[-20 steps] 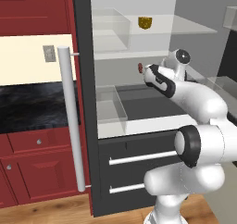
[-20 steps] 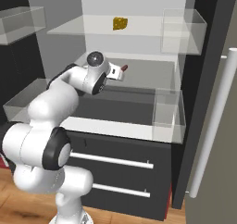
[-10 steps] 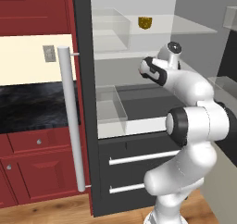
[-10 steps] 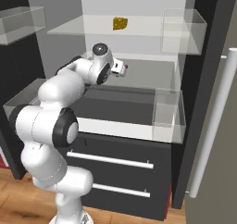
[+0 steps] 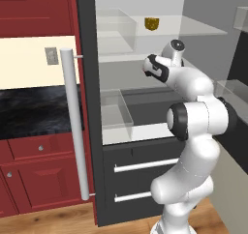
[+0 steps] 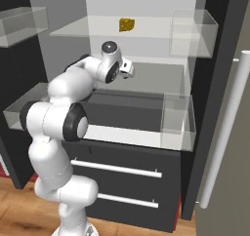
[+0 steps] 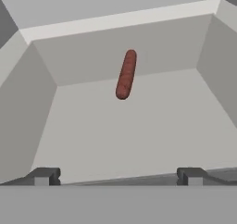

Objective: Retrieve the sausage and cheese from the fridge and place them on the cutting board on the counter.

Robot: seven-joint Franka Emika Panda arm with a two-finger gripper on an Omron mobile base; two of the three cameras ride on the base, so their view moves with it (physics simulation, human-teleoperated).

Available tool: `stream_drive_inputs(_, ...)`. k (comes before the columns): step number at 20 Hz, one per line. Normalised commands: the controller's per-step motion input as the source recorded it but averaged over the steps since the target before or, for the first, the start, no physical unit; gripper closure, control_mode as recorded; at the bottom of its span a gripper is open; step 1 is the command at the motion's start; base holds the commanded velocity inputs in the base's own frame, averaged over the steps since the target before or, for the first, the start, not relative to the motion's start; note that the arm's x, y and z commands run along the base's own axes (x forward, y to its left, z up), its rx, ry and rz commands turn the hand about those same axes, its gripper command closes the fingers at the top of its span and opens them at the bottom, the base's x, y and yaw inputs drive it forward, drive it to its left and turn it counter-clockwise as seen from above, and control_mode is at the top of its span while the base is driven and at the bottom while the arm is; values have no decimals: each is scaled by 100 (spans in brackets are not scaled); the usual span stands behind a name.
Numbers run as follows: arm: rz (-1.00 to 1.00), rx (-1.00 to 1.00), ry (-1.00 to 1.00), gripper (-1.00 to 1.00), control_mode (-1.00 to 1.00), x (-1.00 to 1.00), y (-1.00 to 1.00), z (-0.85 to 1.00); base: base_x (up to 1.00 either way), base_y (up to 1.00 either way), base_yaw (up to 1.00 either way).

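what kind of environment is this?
A rendered home kitchen, most likely. The arm reaches into an open fridge with clear bins and shelves holding cheese and a sausage. Beside it are red cabinets and a black marbled counter.

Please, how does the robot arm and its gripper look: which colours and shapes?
The arm is glossy white, made of rounded tube segments joined by dark, nearly black joint rings, with a round grey cap near the wrist. The gripper has two small dark grey, blocky finger tips. No cables are visible.
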Motion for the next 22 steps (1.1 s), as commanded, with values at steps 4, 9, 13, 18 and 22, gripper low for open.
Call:
stream_drive_inputs(4, 0, 0, 0, -100, -100, 20, 0, -16, 0, 0, 0)
stream_drive_inputs(9, 0, 0, -1, -100, -100, 25, 0, -16, 0, 0, 0)
stream_drive_inputs(13, 0, 0, -2, -100, -100, 32, 0, -10, 0, 0, 0)
stream_drive_inputs(18, -1, 0, 0, -100, -100, 38, 0, -4, 0, 0, 0)
stream_drive_inputs(22, -3, 0, 0, -100, -100, 37, 0, -14, 0, 0, 0)
